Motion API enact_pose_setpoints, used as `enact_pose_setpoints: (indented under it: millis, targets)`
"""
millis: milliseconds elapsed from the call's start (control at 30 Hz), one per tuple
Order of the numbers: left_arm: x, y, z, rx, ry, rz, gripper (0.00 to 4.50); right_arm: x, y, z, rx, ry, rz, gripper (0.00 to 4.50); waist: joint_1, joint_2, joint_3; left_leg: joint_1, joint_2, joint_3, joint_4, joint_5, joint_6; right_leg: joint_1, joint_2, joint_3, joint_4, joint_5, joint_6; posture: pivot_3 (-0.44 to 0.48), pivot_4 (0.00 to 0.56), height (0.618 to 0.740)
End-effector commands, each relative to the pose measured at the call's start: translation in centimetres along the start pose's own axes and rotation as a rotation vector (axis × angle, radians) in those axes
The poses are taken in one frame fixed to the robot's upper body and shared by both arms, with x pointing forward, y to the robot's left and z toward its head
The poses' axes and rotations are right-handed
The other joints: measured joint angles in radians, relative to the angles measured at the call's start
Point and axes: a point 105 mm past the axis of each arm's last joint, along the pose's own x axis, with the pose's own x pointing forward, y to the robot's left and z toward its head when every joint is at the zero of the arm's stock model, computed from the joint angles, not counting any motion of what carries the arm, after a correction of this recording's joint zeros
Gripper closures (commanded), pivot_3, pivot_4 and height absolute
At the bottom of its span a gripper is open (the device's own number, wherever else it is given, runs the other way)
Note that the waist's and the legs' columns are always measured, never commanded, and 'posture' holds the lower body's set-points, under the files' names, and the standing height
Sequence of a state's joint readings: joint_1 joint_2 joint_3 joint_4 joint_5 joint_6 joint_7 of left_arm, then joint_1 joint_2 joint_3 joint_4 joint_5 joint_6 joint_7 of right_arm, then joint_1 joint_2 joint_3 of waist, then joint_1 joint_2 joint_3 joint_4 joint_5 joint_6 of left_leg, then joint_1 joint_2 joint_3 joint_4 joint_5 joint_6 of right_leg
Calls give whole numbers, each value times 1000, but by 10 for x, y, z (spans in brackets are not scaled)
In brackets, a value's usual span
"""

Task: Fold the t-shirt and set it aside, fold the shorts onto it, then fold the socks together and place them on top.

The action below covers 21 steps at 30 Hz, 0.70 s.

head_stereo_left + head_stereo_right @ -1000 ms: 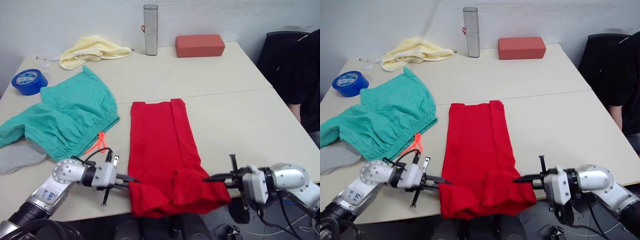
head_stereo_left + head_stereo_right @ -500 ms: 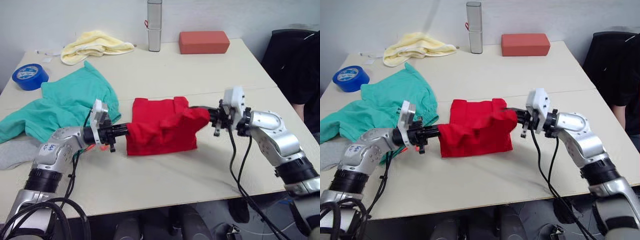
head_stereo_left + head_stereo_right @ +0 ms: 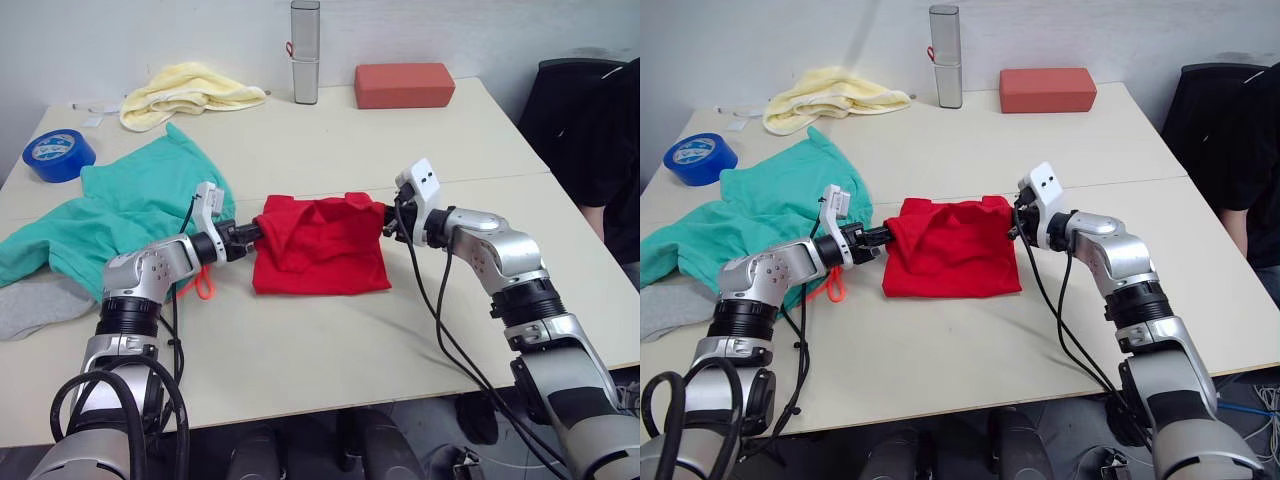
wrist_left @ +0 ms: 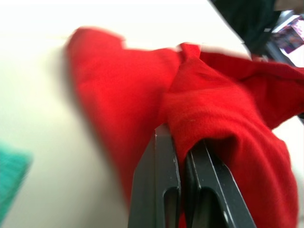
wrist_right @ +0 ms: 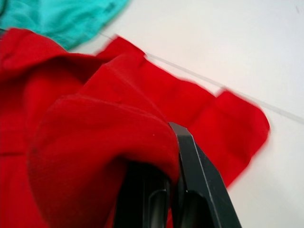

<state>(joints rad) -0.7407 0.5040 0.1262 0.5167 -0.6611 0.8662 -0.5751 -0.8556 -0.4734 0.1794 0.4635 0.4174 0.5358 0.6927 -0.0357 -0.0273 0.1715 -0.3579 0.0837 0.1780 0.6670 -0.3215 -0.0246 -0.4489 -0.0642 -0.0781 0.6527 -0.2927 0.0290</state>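
Note:
The red t-shirt (image 3: 320, 247) lies doubled over at the table's middle, its near half brought up onto its far half. My left gripper (image 3: 252, 232) is shut on the fold's left corner; in the left wrist view red cloth (image 4: 213, 118) is pinched between its fingers (image 4: 159, 190). My right gripper (image 3: 386, 220) is shut on the right corner, with cloth (image 5: 95, 137) bunched over its fingers (image 5: 194, 185). The teal shorts (image 3: 120, 220) lie spread to the left, orange drawstring (image 3: 203, 284) beside my left arm. A grey sock (image 3: 35, 305) sits at the left edge, partly under the shorts.
A blue tape roll (image 3: 58, 156) sits far left. At the back are a pale yellow cloth (image 3: 190, 92), a tall grey canister (image 3: 304, 38) and a red block (image 3: 404, 84). A dark chair (image 3: 585, 120) stands right of the table.
Both grippers carried the t-shirt's near hem from the table's front edge up and over to its far edge, folding it in half. The folded cloth has now settled flatter.

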Motion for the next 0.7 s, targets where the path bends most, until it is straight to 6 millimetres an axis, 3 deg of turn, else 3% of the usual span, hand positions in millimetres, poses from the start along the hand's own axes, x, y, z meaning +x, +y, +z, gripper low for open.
enact_pose_setpoints:
  millis: [33,467,500,567,700]
  targets:
    - [-2,2,4,-45,1,22,4487,3,-4,12,40,-29,-41,4500,-3,0,0,0,0,0,0,0,0,0,0,0,0,0,0,0,150,740]
    - [5,7,12,8,-84,53,4487,10,-10,-2,34,-12,-60,4500,-6,0,0,0,-1,0,0,1,-1,0,-1,0,2,0,0,0,150,740]
    - [5,7,12,3,-84,54,4499,10,-11,-2,31,-17,-65,4267,-6,0,0,0,-1,0,0,1,-1,0,-1,0,2,0,0,0,150,740]
    - [5,9,13,-6,-88,61,3983,9,-15,0,44,-36,-83,3843,-8,0,0,0,-1,0,0,1,-1,0,-1,0,2,0,0,0,150,740]
    - [1,17,15,60,-98,135,2832,7,-18,1,-4,-43,-92,2506,-13,0,0,0,-1,0,0,1,-1,0,-1,0,2,0,0,0,150,740]
